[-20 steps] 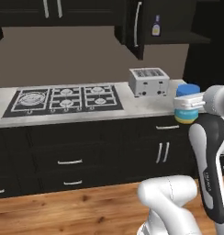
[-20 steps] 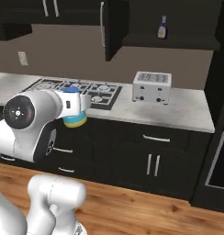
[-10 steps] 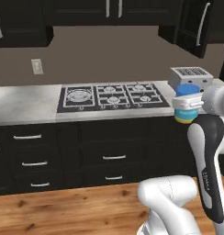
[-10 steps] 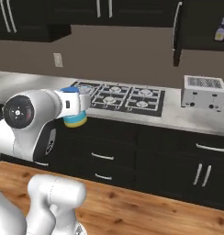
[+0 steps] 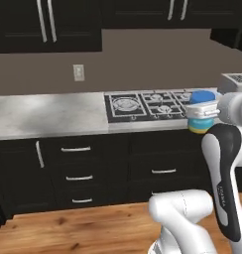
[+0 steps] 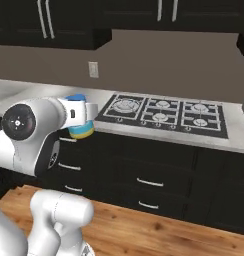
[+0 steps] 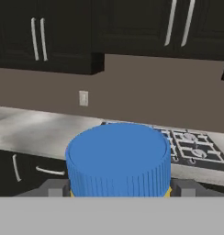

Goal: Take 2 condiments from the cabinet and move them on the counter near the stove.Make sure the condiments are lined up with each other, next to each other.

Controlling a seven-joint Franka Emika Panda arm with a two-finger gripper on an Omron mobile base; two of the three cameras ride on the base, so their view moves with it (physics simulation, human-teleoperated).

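Hand view looks along the jaws straight over the ribbed blue lid of the squat jar [image 7: 118, 158], which sits between the two grey fingers [image 7: 53, 188], one showing at each side of it. The gripper [image 7: 118, 190] has its jaws spread wide and closed on the jar, so the jar is carried in the air, clear of the bench.

From the left base view the jar [image 5: 201, 112] shows its blue lid and yellow-and-teal body at the end of the white arm [image 5: 223, 168], seen in front of the right end of the stove [image 5: 148, 105]. The marbled bench [image 5: 48, 115] runs leftward from the stove, with black drawers [image 5: 76, 171] under it and a pale wall outlet [image 5: 79, 72] above.

From the right base view the gripper [image 6: 80, 116] holds the jar [image 6: 79, 129] to the left of the stove [image 6: 164, 114], above the front edge of the bench [image 6: 234, 137]. Black wall cabinets with silver bar handles [image 6: 46, 22] hang overhead, their doors closed. At the far right of the left base view, a corner of a silver toaster [image 5: 236, 79] stands on the bench.
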